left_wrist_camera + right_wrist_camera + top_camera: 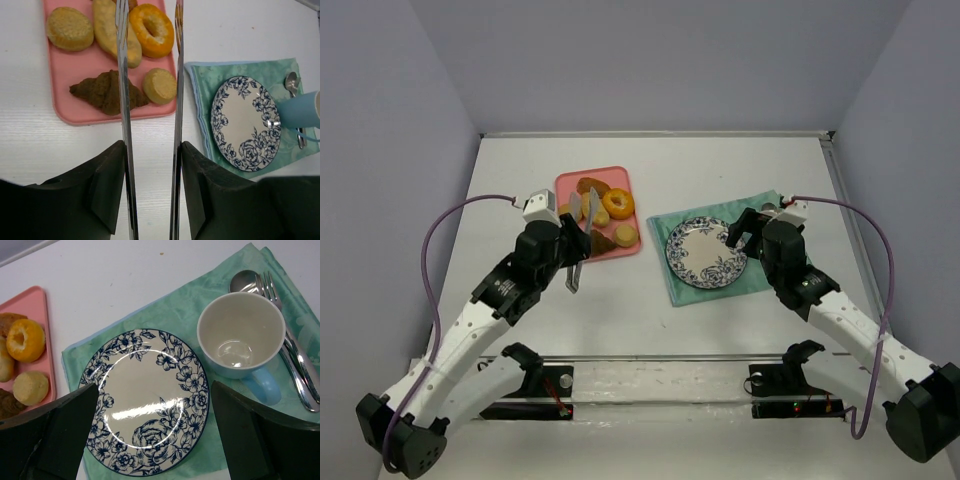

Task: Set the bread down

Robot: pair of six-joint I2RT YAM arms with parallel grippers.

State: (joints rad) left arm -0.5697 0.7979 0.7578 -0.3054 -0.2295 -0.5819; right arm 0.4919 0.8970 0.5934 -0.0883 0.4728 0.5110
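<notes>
A pink tray (612,178) holds several breads: a brown croissant (105,91), a glazed donut (152,30), a long roll (107,25) and two round buns (70,28). My left gripper (568,252) holds metal tongs (123,100). The tong arms stand apart and empty, reaching over the tray's near edge above the croissant. The blue floral plate (150,400) lies empty on a green cloth (165,310). My right gripper (154,387) is open and empty high above the plate.
A light blue cup (242,337) stands on the cloth right of the plate, with a spoon and fork (280,295) beside it. Bare white table lies between the tray (55,75) and the cloth. Walls close in at left, right and back.
</notes>
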